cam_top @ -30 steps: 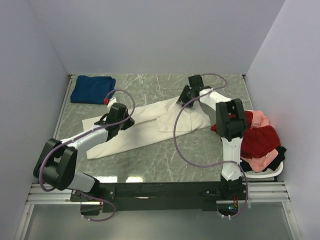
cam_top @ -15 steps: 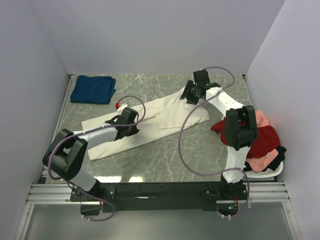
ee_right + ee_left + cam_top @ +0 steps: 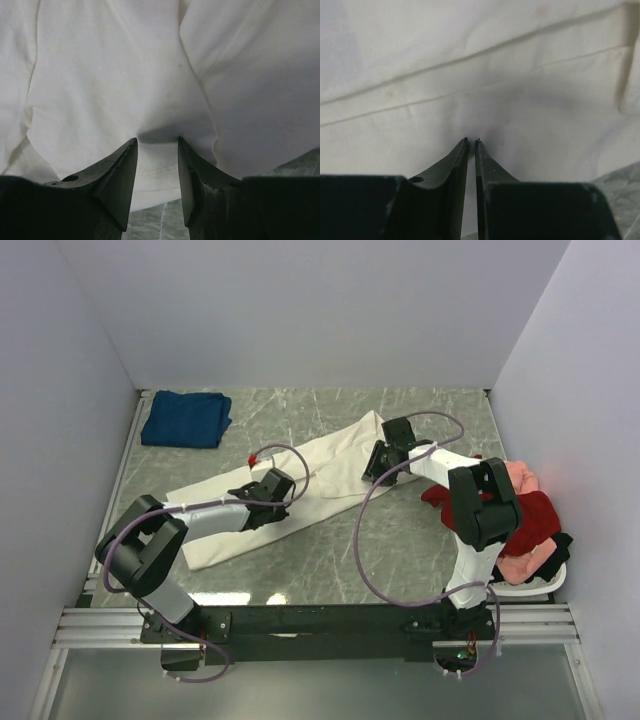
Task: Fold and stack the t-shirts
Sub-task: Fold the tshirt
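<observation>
The cream-white t-shirt (image 3: 330, 455) lies stretched in a long diagonal band across the middle of the table (image 3: 300, 558). It runs from near the left arm's elbow up toward the far right. Nearest the camera, a metal rail (image 3: 110, 625) borders the table's near edge, where the two arm bases are bolted. The tabletop is grey-green stone-patterned, with pale veins and a slight sheen.

At the near right corner a white basket (image 3: 532, 587) sits against the side wall. It is heaped above its rim with a red t-shirt (image 3: 525, 520), a pink t-shirt (image 3: 520, 480) and a black t-shirt (image 3: 556, 545) poking out at the side.

Further in, the left gripper (image 3: 471, 142) rests on the lower half of the cream band. Its fingers are drawn together to a hairline slit and the tips press into the cloth. Whether a fold is nipped between them cannot be told. The right gripper (image 3: 157, 142) is at the upper right edge of the same shirt. Its fingers stand a narrow gap apart over the cream cloth with nothing caught between them, the hem just over bare tabletop.

At the far left corner a dark blue t-shirt (image 3: 185, 418) lies folded flat, well apart from the cream one. Plain pale walls (image 3: 300, 320) close in the table on three sides.
</observation>
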`<state>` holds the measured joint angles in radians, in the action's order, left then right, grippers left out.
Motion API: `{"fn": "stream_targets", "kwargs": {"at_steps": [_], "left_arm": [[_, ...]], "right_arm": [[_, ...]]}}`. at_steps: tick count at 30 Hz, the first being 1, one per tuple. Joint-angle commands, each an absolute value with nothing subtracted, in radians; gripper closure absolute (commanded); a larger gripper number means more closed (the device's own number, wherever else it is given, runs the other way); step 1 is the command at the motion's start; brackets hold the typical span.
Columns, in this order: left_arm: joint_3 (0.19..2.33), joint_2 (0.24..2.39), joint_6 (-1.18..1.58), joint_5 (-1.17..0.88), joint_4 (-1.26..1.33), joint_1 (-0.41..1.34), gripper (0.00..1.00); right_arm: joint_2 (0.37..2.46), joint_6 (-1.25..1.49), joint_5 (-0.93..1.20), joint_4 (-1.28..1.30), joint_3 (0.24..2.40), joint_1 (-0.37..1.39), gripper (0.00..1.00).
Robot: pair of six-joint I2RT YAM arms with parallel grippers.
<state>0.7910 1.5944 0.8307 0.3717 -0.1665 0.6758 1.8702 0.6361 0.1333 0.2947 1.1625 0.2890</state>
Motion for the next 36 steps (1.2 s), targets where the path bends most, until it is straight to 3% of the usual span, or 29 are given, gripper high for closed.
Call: {"fn": "stream_targets", "kwargs": {"at_steps": [1, 7, 15, 23, 27, 30, 36], "left_arm": [[0.782, 1.618, 0.873, 0.313, -0.224, 0.745, 0.83], [0.859, 1.686, 0.928, 0.265, -0.213, 0.844, 0.83], [1.028, 1.733, 0.905, 0.248, -0.273, 0.919, 0.80], [1.262, 1.747, 0.799, 0.356, -0.385, 0.887, 0.65], [1.344, 1.787, 0.706, 0.322, -0.318, 0.802, 0.55], [1.407, 1.836, 0.564, 0.249, -0.247, 0.735, 0.48], [1.575, 2.003, 0.301, 0.146, -0.170, 0.707, 0.25]], "right_arm": [[1.881, 0.614, 0.069, 0.275, 1.172, 0.270, 0.55], [1.954, 0.574, 0.074, 0.333, 1.268, 0.219, 0.56], [2.149, 0.526, 0.035, 0.535, 1.616, 0.216, 0.55], [2.352, 0.483, 0.147, 0.679, 2.002, 0.222, 0.55], [2.248, 0.488, 0.190, 0.646, 1.973, 0.207, 0.51], [2.094, 0.520, 0.239, 0.582, 1.873, 0.161, 0.42], [1.754, 0.630, 0.299, 0.413, 1.556, 0.052, 0.39]]}}
